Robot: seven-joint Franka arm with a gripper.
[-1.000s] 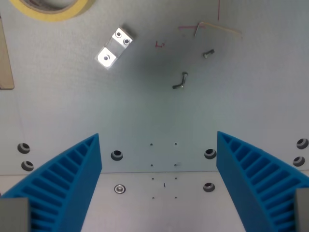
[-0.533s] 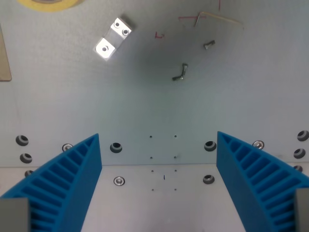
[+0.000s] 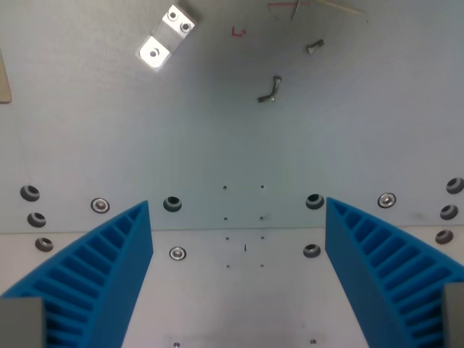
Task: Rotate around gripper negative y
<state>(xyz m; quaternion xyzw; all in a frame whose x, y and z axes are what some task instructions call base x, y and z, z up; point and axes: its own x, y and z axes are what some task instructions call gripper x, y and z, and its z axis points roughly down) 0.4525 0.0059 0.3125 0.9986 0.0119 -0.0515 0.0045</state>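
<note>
Two bright blue plastic fingers (image 3: 94,275) on the gripper (image 3: 239,279), each wedge-shaped, tapering to a squared tip. Inner faces ribbed with parallel slots. Small grey blocks at the base of each finger, beside the lower corners.

1. Gripper (image 3: 239,275) jaws stand wide apart; only flat worktop (image 3: 239,152) with flush screw holes lies between them.
2. Far ahead lie small obstacles: bracket (image 3: 167,36), bent pin (image 3: 270,90), screw (image 3: 314,47); all well apart.
</note>
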